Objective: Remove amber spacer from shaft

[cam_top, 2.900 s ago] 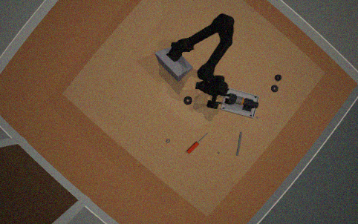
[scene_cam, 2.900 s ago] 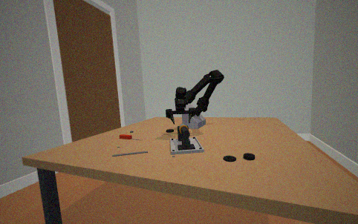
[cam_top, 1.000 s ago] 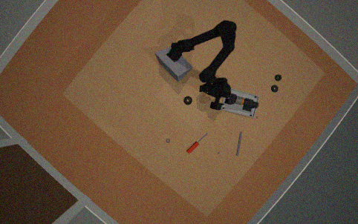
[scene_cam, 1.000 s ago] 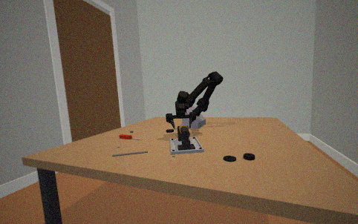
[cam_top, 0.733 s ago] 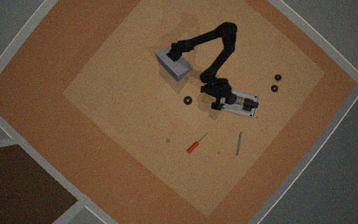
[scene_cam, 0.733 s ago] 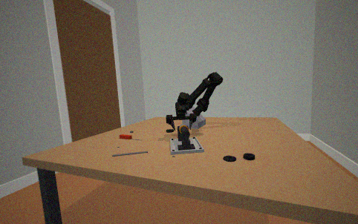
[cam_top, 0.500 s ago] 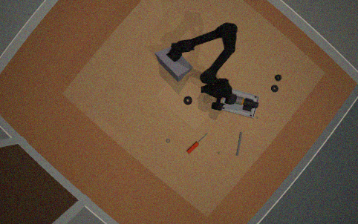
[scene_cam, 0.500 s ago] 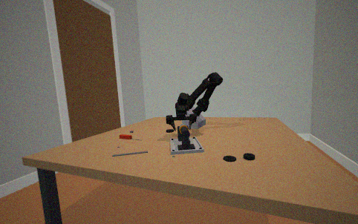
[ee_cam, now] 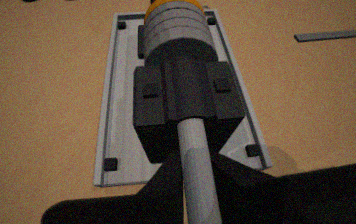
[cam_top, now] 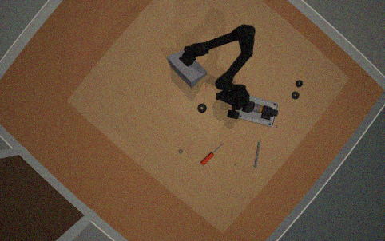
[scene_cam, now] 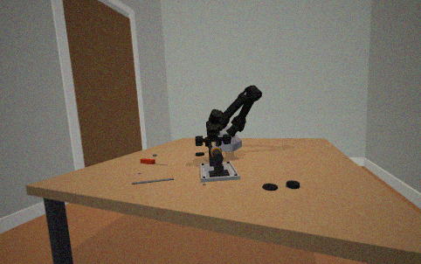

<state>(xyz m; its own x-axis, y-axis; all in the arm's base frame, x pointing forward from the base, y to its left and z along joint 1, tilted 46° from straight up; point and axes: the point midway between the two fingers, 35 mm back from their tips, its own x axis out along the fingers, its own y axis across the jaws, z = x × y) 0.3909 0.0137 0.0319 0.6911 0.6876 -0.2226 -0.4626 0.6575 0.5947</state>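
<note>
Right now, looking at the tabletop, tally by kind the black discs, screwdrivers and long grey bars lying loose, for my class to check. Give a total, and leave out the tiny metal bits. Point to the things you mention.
Black discs [cam_top: 202,109] [cam_top: 299,83] [cam_top: 295,95] [scene_cam: 270,187] [scene_cam: 293,184] [scene_cam: 199,154]: 3
Screwdriver [cam_top: 207,159] [scene_cam: 148,161]: 1
Long grey bar [cam_top: 256,155] [scene_cam: 153,181] [ee_cam: 325,36]: 1
Total: 5
</note>
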